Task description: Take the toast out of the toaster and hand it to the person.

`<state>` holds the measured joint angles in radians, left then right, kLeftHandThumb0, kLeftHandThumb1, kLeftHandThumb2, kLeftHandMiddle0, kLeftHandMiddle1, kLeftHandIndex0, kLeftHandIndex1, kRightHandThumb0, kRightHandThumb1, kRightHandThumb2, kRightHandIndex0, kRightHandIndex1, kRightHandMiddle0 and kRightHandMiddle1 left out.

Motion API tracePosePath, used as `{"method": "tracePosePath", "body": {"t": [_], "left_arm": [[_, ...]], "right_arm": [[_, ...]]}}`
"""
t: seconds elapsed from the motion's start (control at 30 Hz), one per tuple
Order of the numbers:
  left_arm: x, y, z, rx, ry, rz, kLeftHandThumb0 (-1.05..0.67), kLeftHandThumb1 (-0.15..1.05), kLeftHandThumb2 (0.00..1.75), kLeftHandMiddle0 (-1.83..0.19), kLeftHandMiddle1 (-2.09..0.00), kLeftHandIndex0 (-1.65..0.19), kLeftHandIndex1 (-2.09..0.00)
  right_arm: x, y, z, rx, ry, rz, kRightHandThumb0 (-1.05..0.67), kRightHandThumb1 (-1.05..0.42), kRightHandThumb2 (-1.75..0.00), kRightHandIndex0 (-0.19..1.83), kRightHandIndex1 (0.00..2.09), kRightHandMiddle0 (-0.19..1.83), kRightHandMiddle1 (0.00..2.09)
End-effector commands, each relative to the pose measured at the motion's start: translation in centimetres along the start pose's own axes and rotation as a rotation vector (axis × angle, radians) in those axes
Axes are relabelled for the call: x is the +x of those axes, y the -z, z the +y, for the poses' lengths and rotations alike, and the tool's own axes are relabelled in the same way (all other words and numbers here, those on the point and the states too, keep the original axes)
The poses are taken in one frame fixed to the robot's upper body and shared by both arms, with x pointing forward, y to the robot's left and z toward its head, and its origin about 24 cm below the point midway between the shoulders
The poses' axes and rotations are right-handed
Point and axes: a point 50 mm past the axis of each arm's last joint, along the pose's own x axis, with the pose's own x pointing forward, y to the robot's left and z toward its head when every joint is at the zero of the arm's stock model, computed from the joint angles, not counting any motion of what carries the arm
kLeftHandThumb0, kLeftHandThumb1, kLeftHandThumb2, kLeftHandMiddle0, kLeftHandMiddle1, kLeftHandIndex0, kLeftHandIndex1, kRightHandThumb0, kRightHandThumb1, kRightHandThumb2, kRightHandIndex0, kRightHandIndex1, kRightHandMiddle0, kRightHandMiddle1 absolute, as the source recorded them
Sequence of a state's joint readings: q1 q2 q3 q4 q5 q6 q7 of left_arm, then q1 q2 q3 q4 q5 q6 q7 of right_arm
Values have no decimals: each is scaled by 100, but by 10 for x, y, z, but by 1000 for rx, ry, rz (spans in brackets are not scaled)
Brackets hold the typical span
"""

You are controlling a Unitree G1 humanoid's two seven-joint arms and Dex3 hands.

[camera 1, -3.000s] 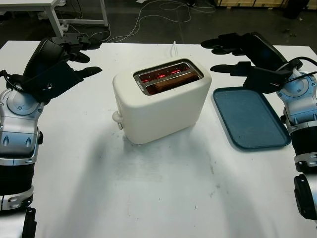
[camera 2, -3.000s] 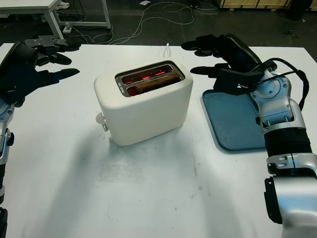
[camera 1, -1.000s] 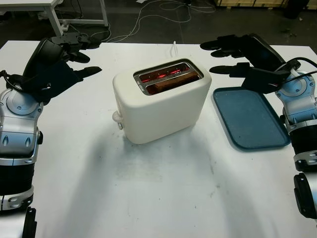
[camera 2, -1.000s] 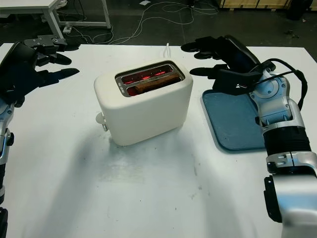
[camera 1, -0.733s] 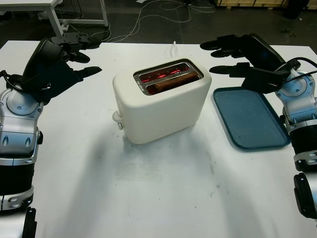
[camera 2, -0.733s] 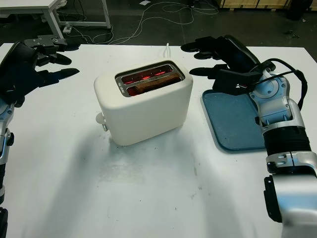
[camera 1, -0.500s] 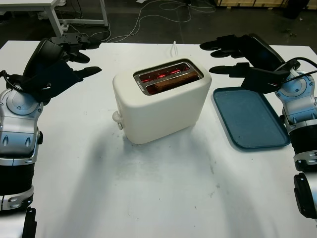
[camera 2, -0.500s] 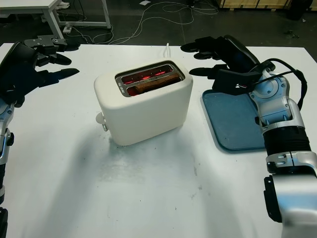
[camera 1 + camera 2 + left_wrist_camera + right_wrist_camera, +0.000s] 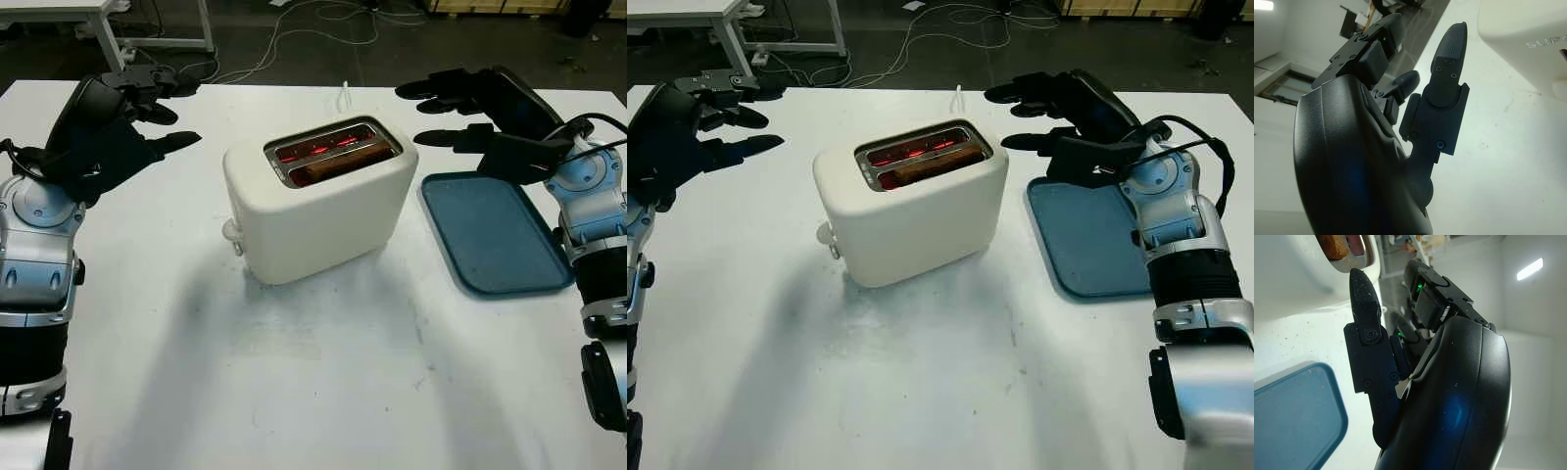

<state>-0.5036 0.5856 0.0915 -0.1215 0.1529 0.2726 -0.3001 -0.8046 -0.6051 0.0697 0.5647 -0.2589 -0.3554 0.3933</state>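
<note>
A cream two-slot toaster [image 9: 318, 201] stands in the middle of the white table [image 9: 323, 382], its elements glowing red. A brown slice of toast [image 9: 338, 164] sits low in the near slot, its edge also showing as toast [image 9: 1333, 245] in the right wrist view. My left hand [image 9: 147, 108] is open, raised above the table to the left of the toaster. My right hand [image 9: 453, 113] is open, held in the air to the right of the toaster, over the far end of the tray.
A blue tray [image 9: 495, 230] lies flat on the table to the right of the toaster. The toaster's white cord [image 9: 345, 95] runs off the table's far edge. Dark floor with cables and a white table frame [image 9: 108, 24] lies beyond.
</note>
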Motion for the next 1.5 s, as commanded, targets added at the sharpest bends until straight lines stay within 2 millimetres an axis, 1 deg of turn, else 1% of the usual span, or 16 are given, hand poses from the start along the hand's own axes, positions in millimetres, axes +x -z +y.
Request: {"method": "tracePosePath", "body": {"t": [0.0, 0.13, 1.2, 1.3, 1.4, 1.47], "left_arm": [[-1, -2, 3, 20, -10, -14, -50, 86, 0, -39, -85, -58, -25], [-1, -2, 3, -2, -10, -11, -50, 85, 0, -38, -85, -58, -25], [-1, -1, 2, -2, -9, -2, -52, 86, 0, -36, -87, -57, -26], [-1, -2, 3, 3, -11, -6, -50, 85, 0, -36, -87, -57, -26], [-1, -2, 2, 6, -12, -4, -51, 86, 0, -36, -86, -57, -26], [-1, -1, 2, -5, -11, -11, -50, 85, 0, -37, -87, -57, -26]], "right_arm": [[2, -2, -4, 1, 15, -6, -52, -92, -13, 72, 0, 65, 0], [2, -2, -4, 6, 13, -10, -50, -92, -12, 72, 0, 65, 0], [2, -2, -3, -9, 16, -1, -48, -92, -11, 72, 1, 66, 1], [2, -2, -3, 3, 17, -3, -48, -92, -11, 72, 1, 66, 1], [2, -2, -4, 15, 24, -16, -49, -92, -9, 73, 1, 66, 0], [2, -5, -8, 39, 51, -36, -49, -91, -4, 76, 3, 66, 0]]}}
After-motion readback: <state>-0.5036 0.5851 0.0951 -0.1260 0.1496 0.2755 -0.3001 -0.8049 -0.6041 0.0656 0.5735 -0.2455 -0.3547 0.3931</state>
